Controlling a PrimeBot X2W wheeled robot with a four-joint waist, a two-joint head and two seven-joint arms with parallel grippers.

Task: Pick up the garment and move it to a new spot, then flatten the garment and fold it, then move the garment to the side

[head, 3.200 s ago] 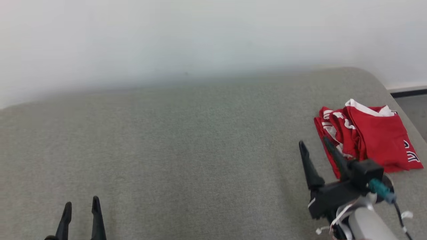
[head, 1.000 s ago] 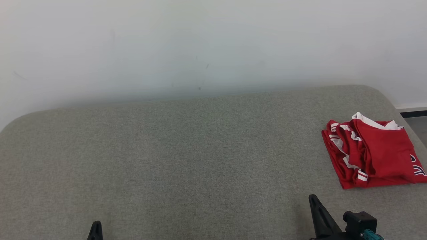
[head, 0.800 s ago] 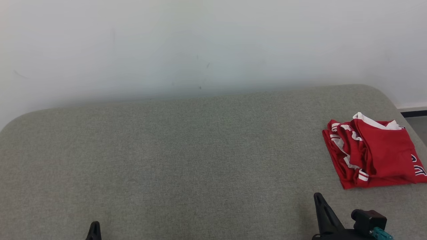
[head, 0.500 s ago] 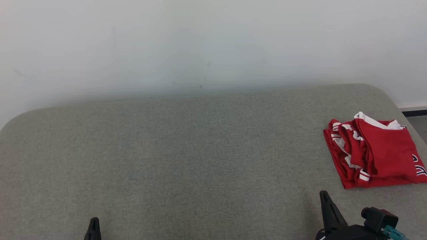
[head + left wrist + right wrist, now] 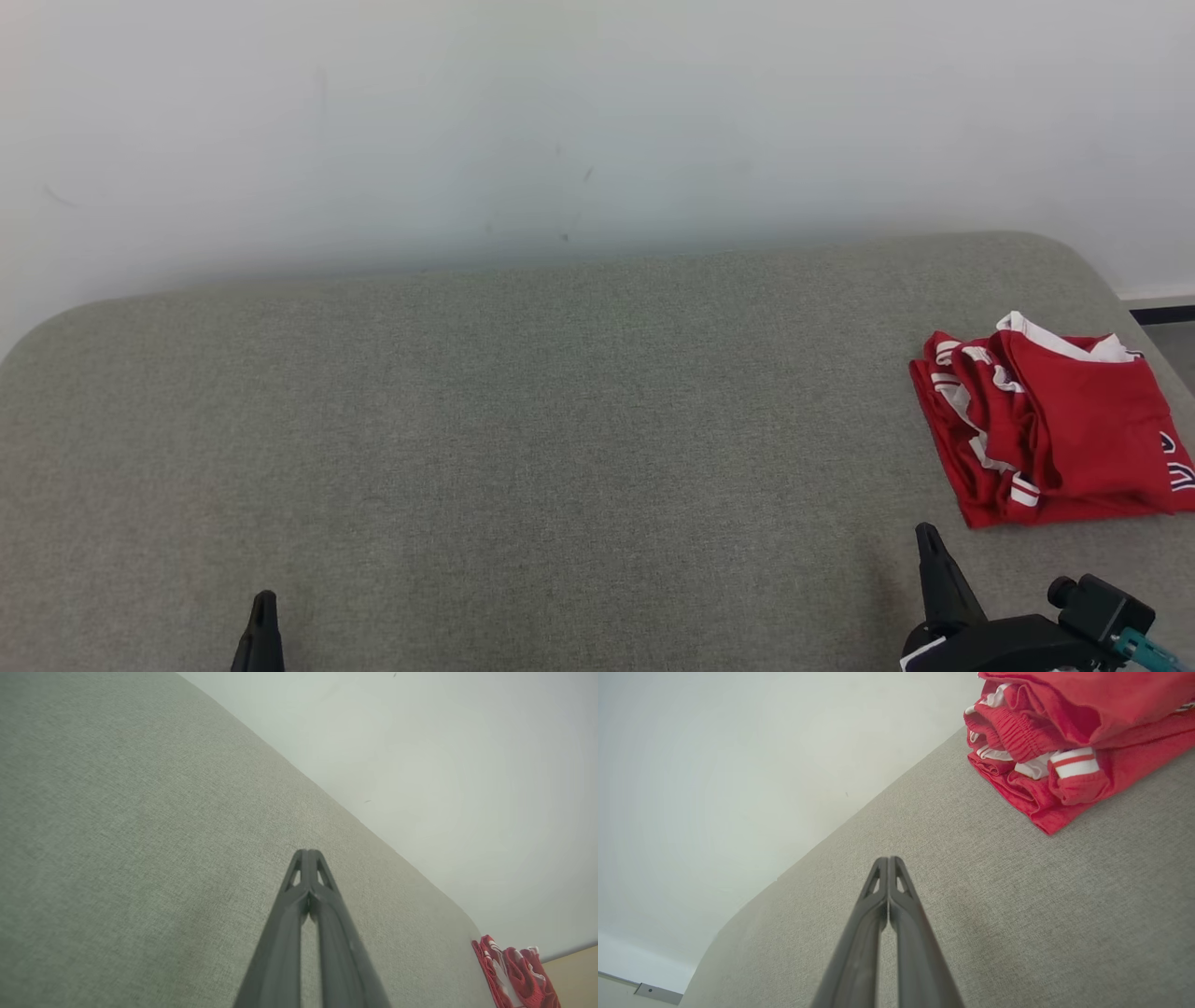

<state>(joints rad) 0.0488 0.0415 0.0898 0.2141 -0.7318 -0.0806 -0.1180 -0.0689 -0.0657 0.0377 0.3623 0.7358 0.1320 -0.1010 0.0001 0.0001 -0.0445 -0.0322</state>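
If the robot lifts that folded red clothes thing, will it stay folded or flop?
Probably flops: the red garment is soft cloth in loose, rumpled layers, so lifting one edge would likely let the folds open. It looks thin, so likely light. Pushed, it may bunch rather than slide on the rough-woven grey cushion.

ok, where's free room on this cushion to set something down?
Bare grey cushion runs from its left edge to the folded red garment, back to the wall. Crowded at the right end: garment, right gripper on its near side; left gripper at near left.
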